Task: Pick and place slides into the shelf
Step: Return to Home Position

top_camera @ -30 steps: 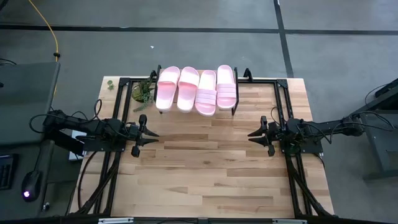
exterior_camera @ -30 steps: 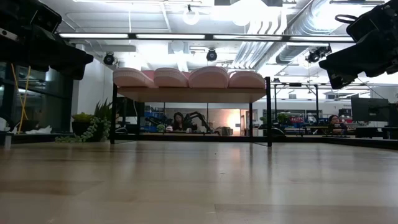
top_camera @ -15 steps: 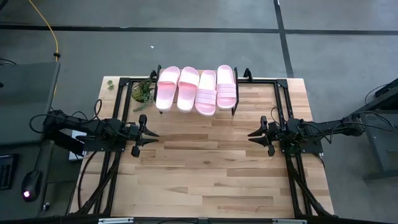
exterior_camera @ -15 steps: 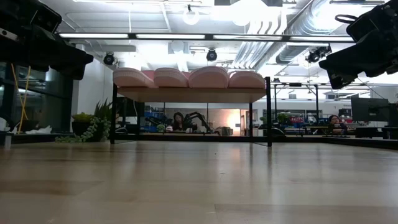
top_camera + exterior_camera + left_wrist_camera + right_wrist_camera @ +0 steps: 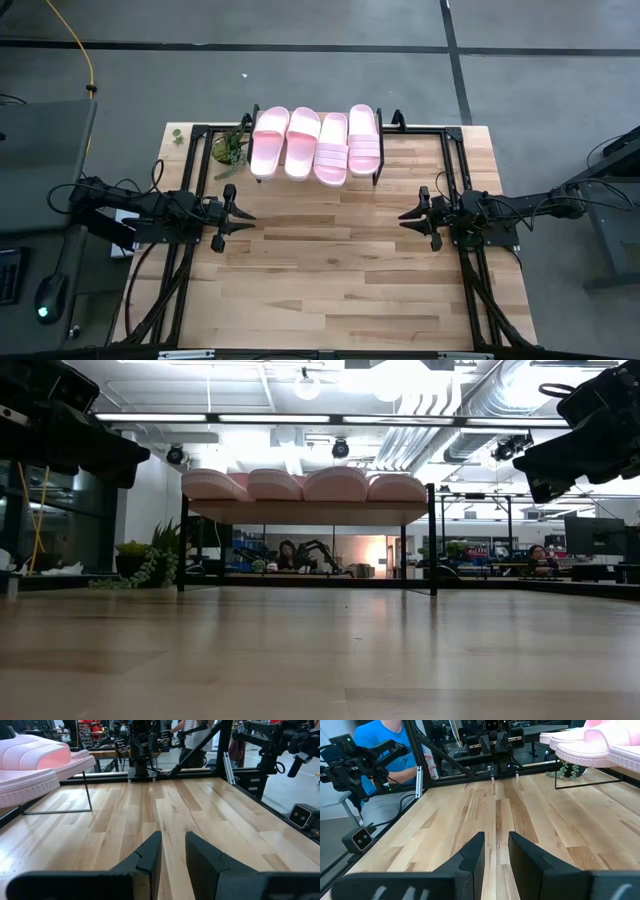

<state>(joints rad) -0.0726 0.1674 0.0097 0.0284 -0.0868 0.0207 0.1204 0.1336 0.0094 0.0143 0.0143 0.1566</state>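
All four slides point(image 5: 315, 142) sit side by side on top of the shelf point(image 5: 310, 512), at the far edge of the table point(image 5: 340, 290). From above they lie in a row, touching or nearly so, with toes and heels not quite lined up. The third one from the left sits a little nearer the arms than the rest. From table height their pink soles point(image 5: 300, 484) rest on the pale board, which stands on thin black legs.

A small green plant point(image 5: 230, 148) stands just beside the shelf's left end.

The left gripper point(image 5: 243, 217) hangs over the left side of the table, pointing inward, well apart from the shelf. Its fingers are narrow, a slim gap between them, and nothing is held point(image 5: 173, 836). The right gripper point(image 5: 405, 217) mirrors it over the right side, pointing back at the other. It too is narrow and empty point(image 5: 496, 836). Both are clear of the wood.

Beyond the table's near edge, toward the left corner, a person in a blue shirt point(image 5: 385, 750) sits.
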